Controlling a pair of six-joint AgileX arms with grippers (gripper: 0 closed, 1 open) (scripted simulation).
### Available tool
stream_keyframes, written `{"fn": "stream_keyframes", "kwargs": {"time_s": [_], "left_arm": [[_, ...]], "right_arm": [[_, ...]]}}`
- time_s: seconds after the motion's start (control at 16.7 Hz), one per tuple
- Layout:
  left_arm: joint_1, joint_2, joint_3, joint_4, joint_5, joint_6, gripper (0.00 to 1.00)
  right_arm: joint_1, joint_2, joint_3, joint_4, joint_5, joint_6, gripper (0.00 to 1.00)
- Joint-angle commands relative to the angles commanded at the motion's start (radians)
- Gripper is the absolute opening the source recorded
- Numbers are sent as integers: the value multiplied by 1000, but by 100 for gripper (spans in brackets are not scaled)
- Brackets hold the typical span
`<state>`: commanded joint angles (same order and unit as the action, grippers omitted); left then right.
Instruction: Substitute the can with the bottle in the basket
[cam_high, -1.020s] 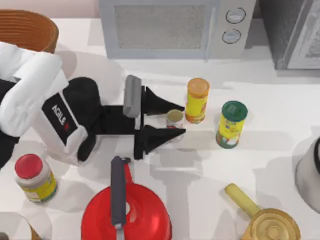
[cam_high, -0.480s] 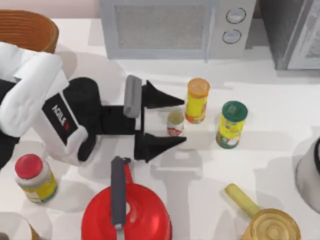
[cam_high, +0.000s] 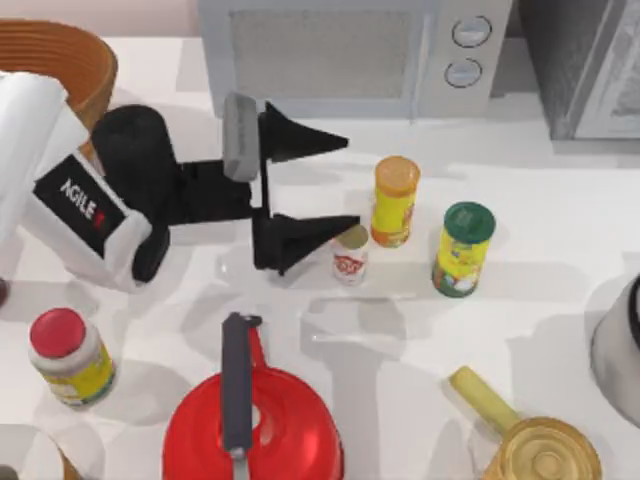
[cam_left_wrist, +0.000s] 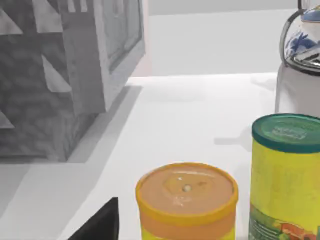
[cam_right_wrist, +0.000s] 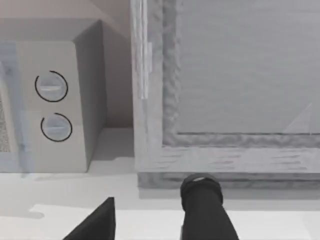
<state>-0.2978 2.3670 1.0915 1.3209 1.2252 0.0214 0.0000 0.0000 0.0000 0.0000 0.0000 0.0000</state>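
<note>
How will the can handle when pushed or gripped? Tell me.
The can is short and upright on the table, so it probably slides rather than tips. Its round wall could roll out from the open left gripper if pinched off-centre. It looks small, likely light.

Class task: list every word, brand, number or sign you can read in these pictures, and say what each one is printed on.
"AGILE", then a red mark: on the left arm's white casing.
Can: red print on its white label, too small to read.
Green-lidded canister: label print too blurred to read.
Red-capped jar: yellow label, nothing legible.
Microwave: two dials, no numbers.
</note>
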Motion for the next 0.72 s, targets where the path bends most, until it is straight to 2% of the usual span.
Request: {"fn": "stream_keyframes", "kwargs": {"time_s": [0.3,0.72], "left_arm": [[70,-393,-109,-182,-173,-10,100],[158,-1128,-434,-559,-554,-17,100]], "right_arm": [[0,0,0,0,0,0,100],[0,0,0,0,0,0,100]]}}
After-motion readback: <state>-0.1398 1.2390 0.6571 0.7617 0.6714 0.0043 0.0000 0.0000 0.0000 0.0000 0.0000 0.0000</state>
